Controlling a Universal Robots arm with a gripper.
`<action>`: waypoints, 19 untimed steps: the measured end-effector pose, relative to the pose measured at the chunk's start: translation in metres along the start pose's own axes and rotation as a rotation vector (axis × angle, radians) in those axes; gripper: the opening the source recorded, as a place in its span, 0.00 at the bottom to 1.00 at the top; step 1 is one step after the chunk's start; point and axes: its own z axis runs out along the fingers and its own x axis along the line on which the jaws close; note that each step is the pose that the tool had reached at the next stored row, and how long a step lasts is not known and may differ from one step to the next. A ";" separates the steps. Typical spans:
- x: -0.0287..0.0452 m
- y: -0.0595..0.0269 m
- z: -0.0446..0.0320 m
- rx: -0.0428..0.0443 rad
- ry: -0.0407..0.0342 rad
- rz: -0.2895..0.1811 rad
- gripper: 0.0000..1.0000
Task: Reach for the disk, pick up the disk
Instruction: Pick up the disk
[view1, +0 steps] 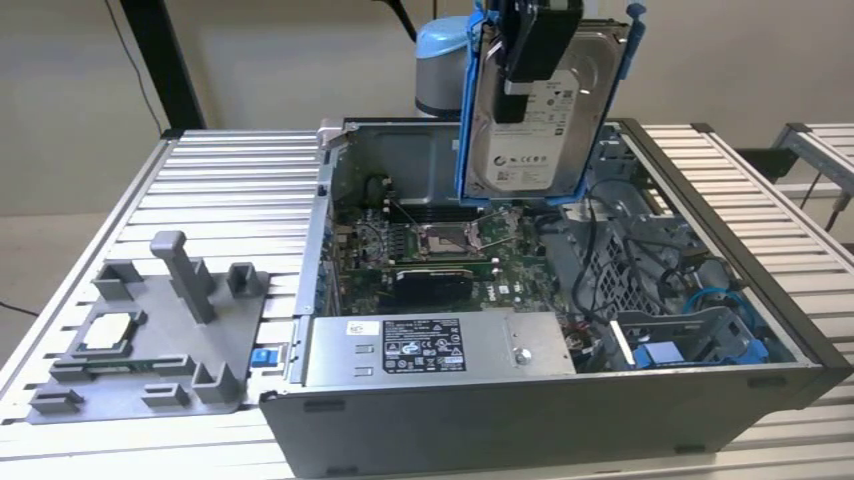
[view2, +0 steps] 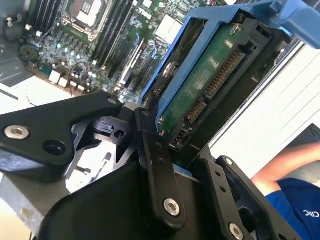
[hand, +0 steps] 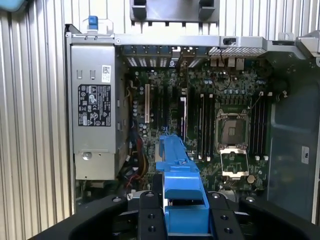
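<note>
Disk (view1: 534, 120) is already up in the air over our open computer case (view1: 747, 300); in the exterior view it hangs upright, white label facing the camera, with blue rails (view1: 471, 110) running down its edges; well clear of the motherboard (view1: 434, 250) underneath. Our gripper (view1: 541, 45) has it pinched at the top edge, black fingers closed on the drive body; in the second wrist view the gripper (view2: 167, 145) clamps the disk (view2: 210, 85) from both sides, and we can see the green circuit board side and the connector end of it tilted across the frame. In the first wrist view the blue carrier of the disk (hand: 180, 185) sits right between the black fingers (hand: 149, 215), with the case interior spread out below; the empty CPU socket (hand: 234, 132) shows there too.

Grey power supply box (view1: 434, 345) with its black-and-white sticker sits at the near wall of the case in the exterior view; off to the exterior view's left, a grey fixture tray (view1: 147, 340) rests on the slatted table (view1: 227, 190), holding a small silver-white chip (view1: 110, 330). A person's arm in a blue sleeve (view2: 295, 200) shows at the edge of the second wrist view.
</note>
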 end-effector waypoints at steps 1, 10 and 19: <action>0.0015 -0.0009 0.0000 -0.0002 -0.0001 0.000 0.00; 0.0150 -0.0088 -0.0004 -0.0015 0.0001 0.000 0.00; 0.0304 -0.0170 -0.0006 -0.0034 0.0000 0.000 0.00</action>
